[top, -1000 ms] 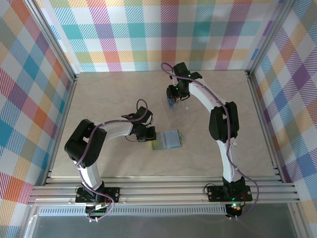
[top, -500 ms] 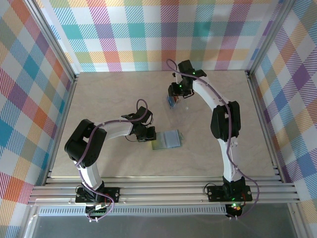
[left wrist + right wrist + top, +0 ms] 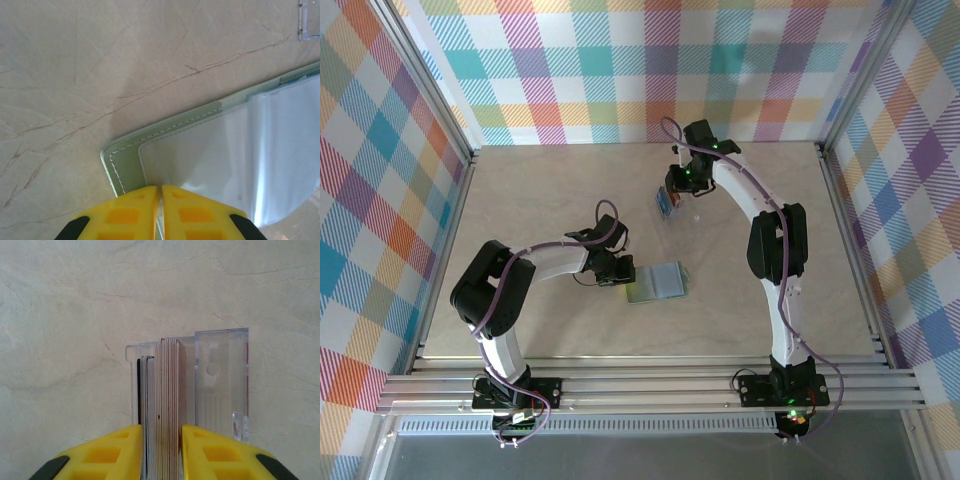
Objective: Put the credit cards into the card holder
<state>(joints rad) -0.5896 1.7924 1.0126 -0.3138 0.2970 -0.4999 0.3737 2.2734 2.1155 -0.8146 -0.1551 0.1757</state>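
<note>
Right pincer [image 3: 161, 440] pinches the edge-standing credit cards [image 3: 167, 385] toward the table's [image 3: 540, 200] far edge; the card holder [image 3: 658, 282], clamped by the left pincer [image 3: 160, 200], lies nearer.

Card holder [image 3: 657, 282]: grey-green bifold, lying open and flat mid-table. Pale stitching runs round its edge, and the translucent inner pockets face up.

Credit cards [image 3: 167, 390]: a stack standing on edge, packed together in a clear tray [image 3: 220, 375], farther back on the table and well apart from the card holder. Edges are mostly pale; blue and red show from above.
</note>
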